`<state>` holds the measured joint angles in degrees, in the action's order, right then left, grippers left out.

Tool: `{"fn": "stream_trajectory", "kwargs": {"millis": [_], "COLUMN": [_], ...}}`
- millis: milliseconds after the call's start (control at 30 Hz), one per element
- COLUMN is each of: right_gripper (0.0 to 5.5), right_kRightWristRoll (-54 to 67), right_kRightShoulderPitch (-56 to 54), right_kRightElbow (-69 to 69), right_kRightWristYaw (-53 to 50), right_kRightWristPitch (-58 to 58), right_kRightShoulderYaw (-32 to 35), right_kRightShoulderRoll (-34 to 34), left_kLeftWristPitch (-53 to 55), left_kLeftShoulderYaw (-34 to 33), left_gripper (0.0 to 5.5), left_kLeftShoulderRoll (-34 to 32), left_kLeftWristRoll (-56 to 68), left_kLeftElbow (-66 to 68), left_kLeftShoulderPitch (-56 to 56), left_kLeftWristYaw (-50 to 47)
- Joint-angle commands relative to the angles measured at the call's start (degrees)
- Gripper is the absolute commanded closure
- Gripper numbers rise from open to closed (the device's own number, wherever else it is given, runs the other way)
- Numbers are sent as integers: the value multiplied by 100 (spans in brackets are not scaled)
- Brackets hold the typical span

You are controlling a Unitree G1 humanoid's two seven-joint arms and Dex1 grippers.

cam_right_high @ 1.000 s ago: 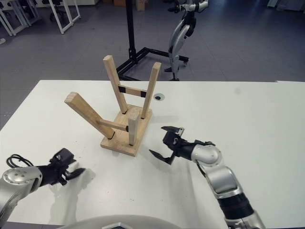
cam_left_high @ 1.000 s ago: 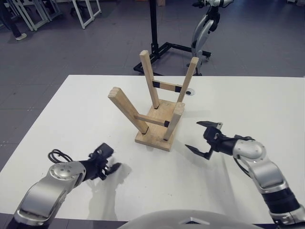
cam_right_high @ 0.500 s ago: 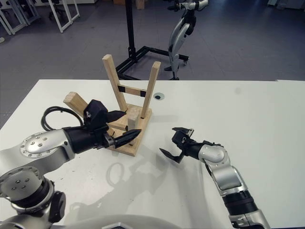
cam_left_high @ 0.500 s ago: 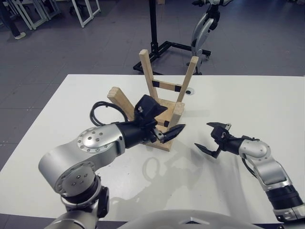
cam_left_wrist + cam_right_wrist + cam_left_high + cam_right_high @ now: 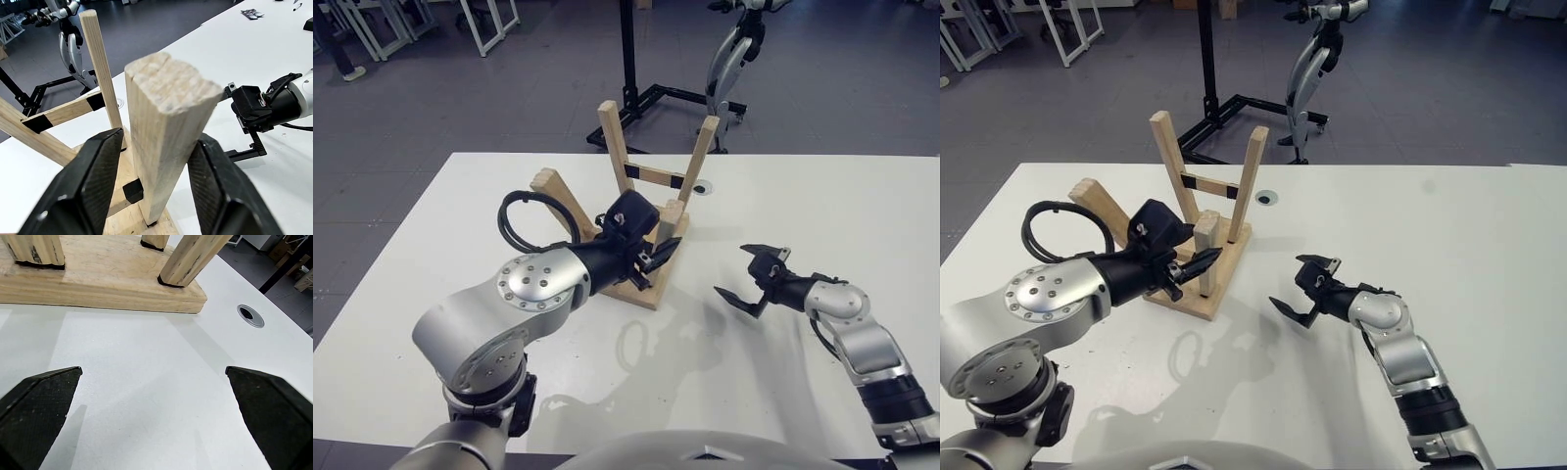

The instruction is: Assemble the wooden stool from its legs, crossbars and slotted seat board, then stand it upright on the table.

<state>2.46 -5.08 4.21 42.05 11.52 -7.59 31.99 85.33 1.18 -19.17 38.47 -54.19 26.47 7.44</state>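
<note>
Saw the white counter (image 5: 803, 196) carrying the stool (image 5: 651, 176) upside down, seat board (image 5: 641, 292) flat on it. Found the left claw (image 5: 656, 255) set around the nearest leg (image 5: 161, 137); could not tell whether clamped. Found the right claw (image 5: 730, 269) spread wide, empty, near the seat board, not touching.

Four legs (image 5: 616, 147), two crossbars (image 5: 656, 177), one seat board (image 5: 98, 284) and one table (image 5: 803, 196) are counted, along with two grippers: left gripper (image 5: 658, 255) and right gripper (image 5: 736, 272).

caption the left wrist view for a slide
left pincer around a leg of the upside-down wooden stool, open right pincer beyond
</note>
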Motion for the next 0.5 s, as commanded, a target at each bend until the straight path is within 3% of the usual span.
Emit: {"fn": "stream_trajectory", "kwargs": {"millis": [33,133,233,367,500], "right_gripper": [0,0,0,0,0], "right_kRightWristRoll": [646,879,966,1501,1928], "right_kRightShoulderPitch": [31,-175,-275,42,94], "right_kRightElbow": [262,268,326,913,1022], "right_kRightWristYaw": [187,275,300,762,1477], "right_kRightWristPitch": [417,565,646,839,950], "right_kRightShoulderYaw": [486,754,865,1026,1344], "right_kRightShoulderRoll": [55,209,313,526,1136], "left_kLeftWristPitch": [-1010,-2106,-3368,-4671,-5369], "left_kLeftShoulderYaw": [15,351,596,154,-501], "left_gripper": [382,414,435,443,443], "left_kLeftShoulderRoll": [-631,-1392,-1752,-1920,-2232], "left_kLeftWristRoll": [-212,-498,-822,-716,-483], "left_kLeftElbow": [192,246,350,1013,1616], "left_kLeftShoulderPitch": [-514,-1397,-2345,-3277,-3142], "left_kLeftWristYaw": [616,1383,2038,3015,3780]}}
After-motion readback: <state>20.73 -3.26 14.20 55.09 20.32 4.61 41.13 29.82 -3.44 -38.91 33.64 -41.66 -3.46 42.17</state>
